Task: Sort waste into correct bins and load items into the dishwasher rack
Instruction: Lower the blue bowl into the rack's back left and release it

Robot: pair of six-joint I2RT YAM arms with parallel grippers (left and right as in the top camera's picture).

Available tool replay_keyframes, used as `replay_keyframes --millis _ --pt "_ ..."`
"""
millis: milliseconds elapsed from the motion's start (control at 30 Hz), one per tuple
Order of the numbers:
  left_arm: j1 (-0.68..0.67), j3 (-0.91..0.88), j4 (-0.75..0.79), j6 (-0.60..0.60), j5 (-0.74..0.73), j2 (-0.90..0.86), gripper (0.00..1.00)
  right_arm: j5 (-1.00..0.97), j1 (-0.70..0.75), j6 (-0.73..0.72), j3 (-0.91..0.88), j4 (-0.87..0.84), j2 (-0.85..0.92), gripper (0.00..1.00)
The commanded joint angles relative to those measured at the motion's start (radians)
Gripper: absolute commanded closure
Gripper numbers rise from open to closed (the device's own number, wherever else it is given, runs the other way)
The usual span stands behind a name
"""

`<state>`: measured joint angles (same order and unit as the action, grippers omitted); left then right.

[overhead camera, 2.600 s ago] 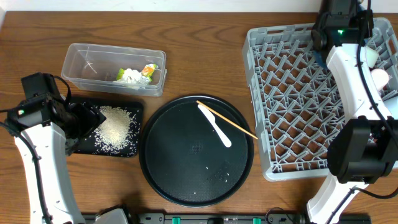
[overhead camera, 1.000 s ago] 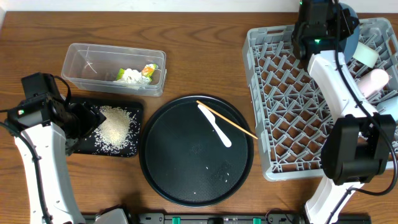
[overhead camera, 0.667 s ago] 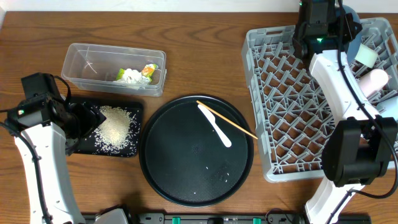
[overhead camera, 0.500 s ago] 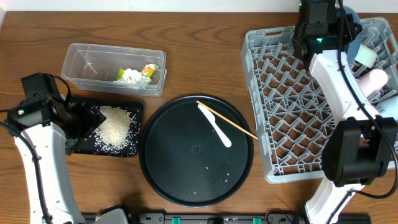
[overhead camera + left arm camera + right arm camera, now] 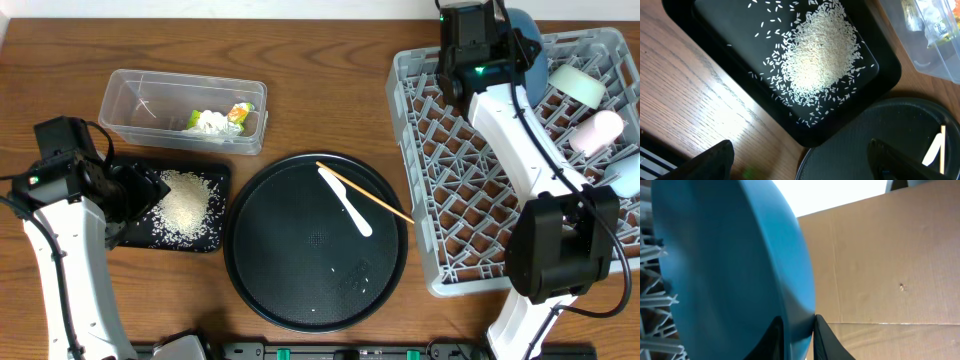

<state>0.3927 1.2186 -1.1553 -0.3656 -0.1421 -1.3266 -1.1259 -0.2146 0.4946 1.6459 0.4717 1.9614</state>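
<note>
Your right hand (image 5: 796,320) sits at the rim of the dark blue plate (image 5: 730,280), with one finger on each face of the edge. It is pinching the rim. The plate is a smooth, matte, teal-blue disc standing on edge, and the light-grey pegs of the dishwasher rack (image 5: 404,160) show at its lower left. From overhead it stands at the rack's far edge, mostly hidden under your right arm, with only a blue arc showing. A pale green bowl (image 5: 578,84) and a pale cup (image 5: 598,130) lie further right in the rack.

Your left hand (image 5: 805,165) hangs released by the shallow black tray (image 5: 880,75), fingers wide apart with nothing between them. That tray holds the heap of rice (image 5: 820,50). The white knife (image 5: 346,202) and a chopstick (image 5: 390,207) lie together on the round black tray (image 5: 260,280).
</note>
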Motion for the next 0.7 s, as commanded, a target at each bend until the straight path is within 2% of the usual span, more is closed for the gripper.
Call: replay_keyframes --millis 0,133,333,433,567,600,667 --pt "0.005 -0.006 -0.003 0.005 0.013 -0.003 0.14 0.034 -0.002 -0.039 -0.021 0.055 0.021 0.86" --pt "0.005 -0.006 -0.003 0.005 0.013 -0.003 0.14 0.034 0.007 -0.068 -0.021 0.103 0.021 0.79" --pt "0.005 -0.006 -0.003 0.005 0.013 -0.003 0.14 0.035 0.012 -0.098 -0.021 0.108 0.021 0.5" --pt "0.005 -0.006 -0.002 0.005 0.013 -0.003 0.14 0.039 0.003 -0.098 -0.021 0.108 0.021 0.42" --pt "0.005 -0.006 0.001 0.005 0.013 -0.003 0.14 0.039 -0.014 -0.098 -0.021 0.107 0.021 0.43" --pt "0.005 -0.006 0.001 0.005 0.013 -0.003 0.14 0.039 -0.015 -0.098 -0.021 0.103 0.021 0.47" --pt "0.005 -0.006 0.001 0.005 0.013 -0.003 0.14 0.039 -0.014 -0.099 -0.021 0.097 0.021 0.63"
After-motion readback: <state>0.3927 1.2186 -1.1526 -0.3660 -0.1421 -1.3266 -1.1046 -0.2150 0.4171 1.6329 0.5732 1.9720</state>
